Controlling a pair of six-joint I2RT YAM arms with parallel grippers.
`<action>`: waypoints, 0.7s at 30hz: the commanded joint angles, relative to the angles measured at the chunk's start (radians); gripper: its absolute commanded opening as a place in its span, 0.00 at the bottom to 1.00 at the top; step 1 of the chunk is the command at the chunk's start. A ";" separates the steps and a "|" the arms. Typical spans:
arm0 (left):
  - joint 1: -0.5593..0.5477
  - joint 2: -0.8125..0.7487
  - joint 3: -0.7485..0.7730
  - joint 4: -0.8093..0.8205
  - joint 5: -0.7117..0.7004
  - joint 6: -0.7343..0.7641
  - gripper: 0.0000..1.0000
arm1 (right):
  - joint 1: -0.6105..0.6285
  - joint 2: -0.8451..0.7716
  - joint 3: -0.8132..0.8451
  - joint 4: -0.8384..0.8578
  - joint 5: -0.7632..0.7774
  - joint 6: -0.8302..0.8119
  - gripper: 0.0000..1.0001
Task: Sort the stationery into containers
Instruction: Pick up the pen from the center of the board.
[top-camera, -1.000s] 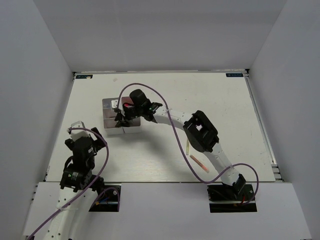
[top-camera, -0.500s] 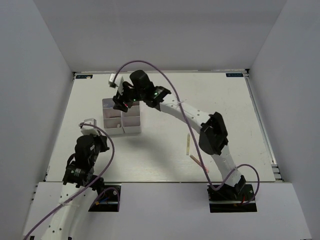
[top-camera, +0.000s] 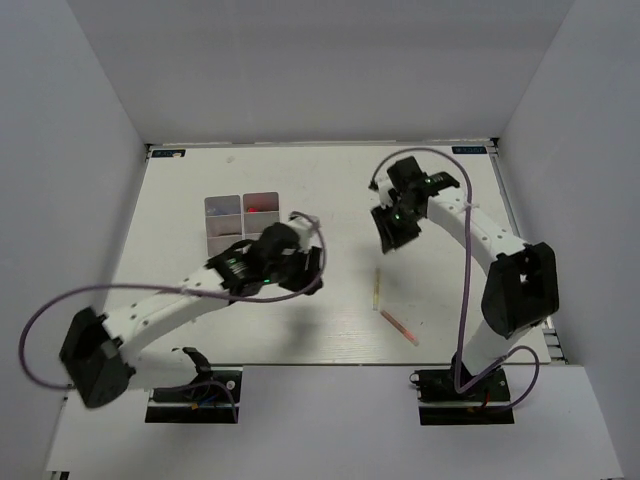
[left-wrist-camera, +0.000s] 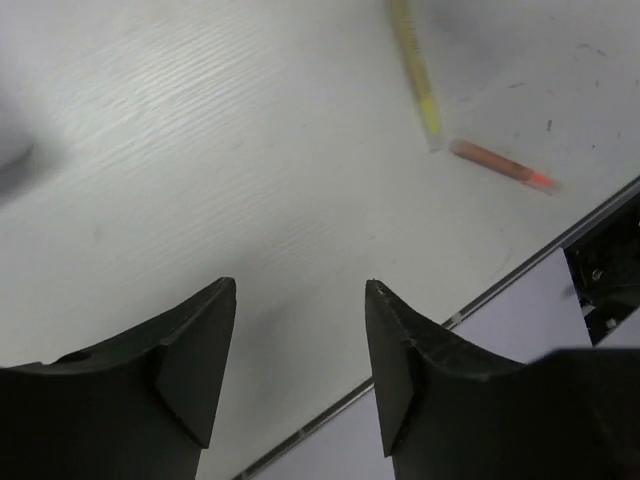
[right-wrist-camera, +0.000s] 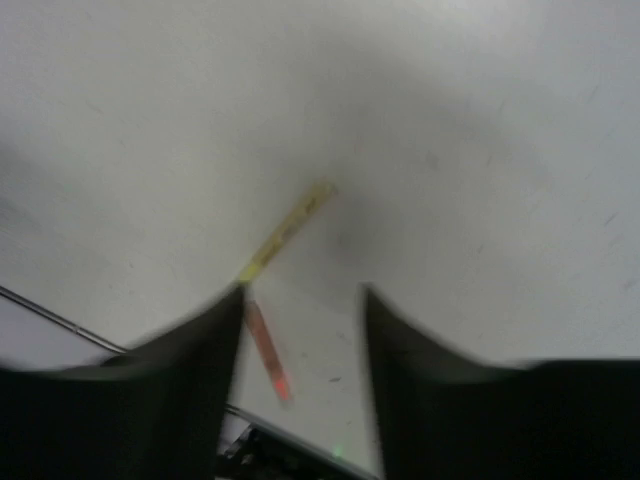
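Observation:
Two thin pencils lie on the table's near middle: a yellowish pencil (top-camera: 376, 288) (left-wrist-camera: 415, 70) (right-wrist-camera: 285, 230) and a pinkish pencil (top-camera: 398, 326) (left-wrist-camera: 500, 165) (right-wrist-camera: 265, 350). My left gripper (top-camera: 308, 268) (left-wrist-camera: 300, 290) hovers left of them, open, with nothing between its fingers. Behind them, my right gripper (top-camera: 388, 234) (right-wrist-camera: 303, 295) hangs over the table, open and empty, its view blurred. The white divided container (top-camera: 243, 205) stands at the back left. A red item (top-camera: 262, 207) lies in one compartment. My left arm hides the tray's near part.
The table's near edge (left-wrist-camera: 520, 275) runs close below the pink pencil in the left wrist view. White walls enclose the table on the left, back and right. The right arm's purple cable (top-camera: 467, 260) loops above the table's right half.
My right arm has swung from over the tray to the table's right half. The left arm has stretched from the near left corner to in front of the tray.

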 joint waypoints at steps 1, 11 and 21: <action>-0.190 0.218 0.213 -0.029 -0.228 -0.055 0.62 | -0.025 -0.161 -0.174 -0.034 0.025 0.016 0.36; -0.350 0.767 0.666 -0.131 -0.500 -0.267 0.50 | -0.246 -0.392 -0.492 0.211 0.200 0.122 0.28; -0.378 0.965 0.851 -0.124 -0.542 -0.346 0.72 | -0.414 -0.444 -0.536 0.242 0.037 0.237 0.53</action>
